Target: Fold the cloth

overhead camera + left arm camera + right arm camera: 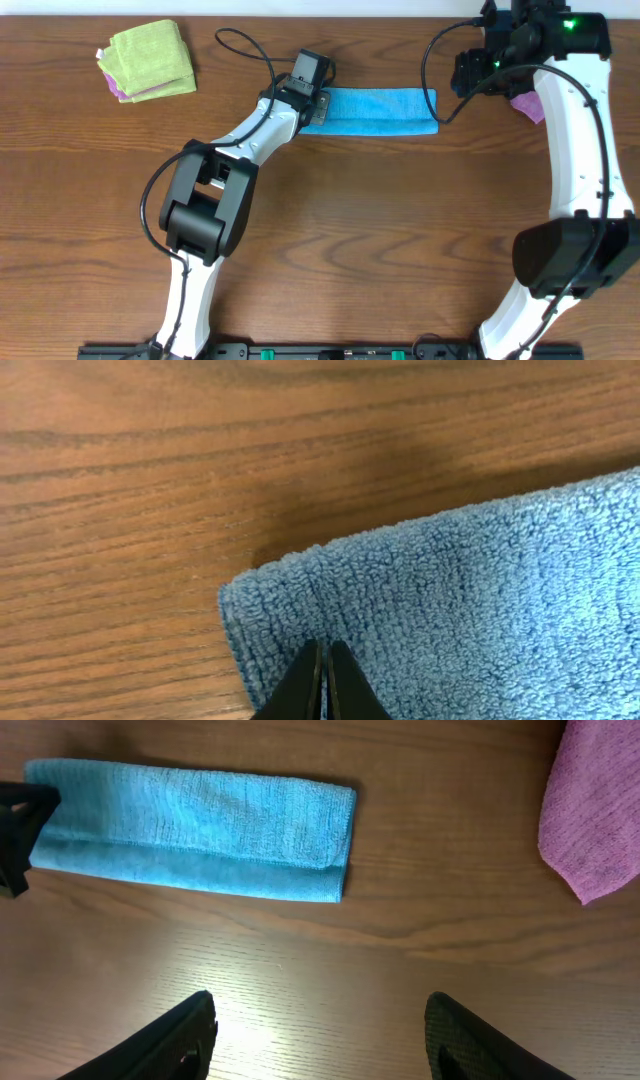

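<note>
The sky-blue cloth [380,108] lies folded into a long strip at the back middle of the wooden table. My left gripper [318,100] sits at its left end. In the left wrist view its fingers [324,645] are closed together on the cloth [480,600] near its corner. My right gripper [472,68] hovers just past the strip's right end. In the right wrist view its fingers [320,1005] are wide open and empty over bare wood, with the cloth [200,820] ahead of them.
A purple cloth [528,103] lies at the back right, partly under the right arm; it also shows in the right wrist view [595,810]. A lime-green folded cloth [150,58] lies at the back left over a bit of purple fabric.
</note>
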`<state>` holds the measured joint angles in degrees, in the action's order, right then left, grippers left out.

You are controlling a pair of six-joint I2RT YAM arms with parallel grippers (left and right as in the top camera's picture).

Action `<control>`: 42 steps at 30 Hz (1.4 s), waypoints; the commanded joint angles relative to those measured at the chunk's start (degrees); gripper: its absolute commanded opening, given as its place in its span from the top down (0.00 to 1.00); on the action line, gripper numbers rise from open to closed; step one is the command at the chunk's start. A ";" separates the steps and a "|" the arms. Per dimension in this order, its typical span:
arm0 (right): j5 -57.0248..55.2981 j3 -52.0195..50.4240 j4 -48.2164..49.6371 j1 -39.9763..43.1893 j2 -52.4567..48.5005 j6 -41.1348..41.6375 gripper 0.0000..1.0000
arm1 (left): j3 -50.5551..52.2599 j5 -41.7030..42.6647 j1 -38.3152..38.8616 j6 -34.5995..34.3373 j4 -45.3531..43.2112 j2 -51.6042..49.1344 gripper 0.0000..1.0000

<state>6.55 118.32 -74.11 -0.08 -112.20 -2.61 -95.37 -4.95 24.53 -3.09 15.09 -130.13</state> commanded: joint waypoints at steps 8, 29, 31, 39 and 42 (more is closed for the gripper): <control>-0.61 0.07 -0.02 0.17 1.55 -0.90 0.32 | -1.11 2.03 -0.15 -0.33 1.29 -3.45 0.94; 2.05 -11.91 4.68 1.77 1.40 -0.90 0.27 | -1.11 -1.03 -5.27 4.87 7.58 -4.35 0.94; 6.27 -17.29 9.88 2.10 1.38 -0.90 0.20 | -1.11 0.04 -5.42 4.85 7.37 -4.35 0.94; 28.89 -30.86 28.68 5.33 -2.16 2.32 0.06 | -1.11 0.59 -5.40 4.83 7.34 -4.35 0.94; 30.58 -30.86 31.91 4.87 -5.66 3.85 0.07 | -1.11 2.91 -5.40 4.83 7.34 -4.35 0.94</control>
<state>31.38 87.99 -42.96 5.08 -115.37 -0.97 -97.27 -3.92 19.88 0.75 21.19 -132.25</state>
